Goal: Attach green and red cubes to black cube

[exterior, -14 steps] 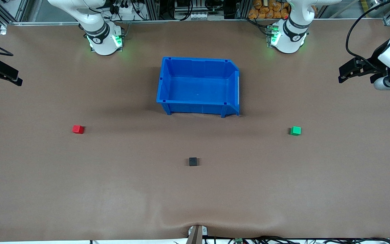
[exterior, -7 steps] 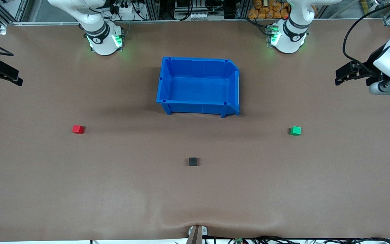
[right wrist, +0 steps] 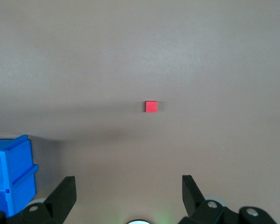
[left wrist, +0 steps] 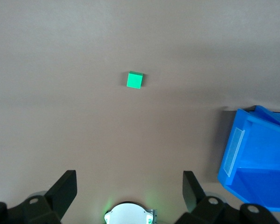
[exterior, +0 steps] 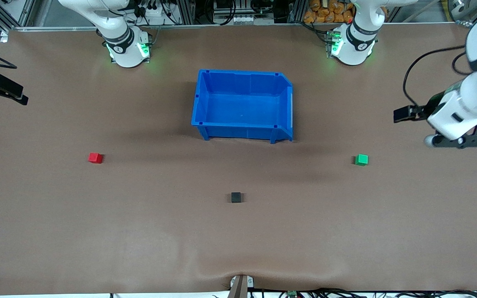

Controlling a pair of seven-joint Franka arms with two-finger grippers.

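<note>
The small bright green cube looked light and rigid to you; flat opposite faces suited the left gripper, fingers wide, hovering over the desk; right gripper waited, equally spread.

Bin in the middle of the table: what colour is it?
Bright blue. The bin shows best in the front view.

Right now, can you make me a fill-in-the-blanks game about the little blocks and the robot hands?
1. The left gripper is open and looks down on the ____ cube.
2. The right gripper is open, and its camera shows the ____ cube.
3. The cube nearest the front camera is the ____ one.
4. The blue bin holds ____ cubes.

Missing words: green, red, black, no.
</note>
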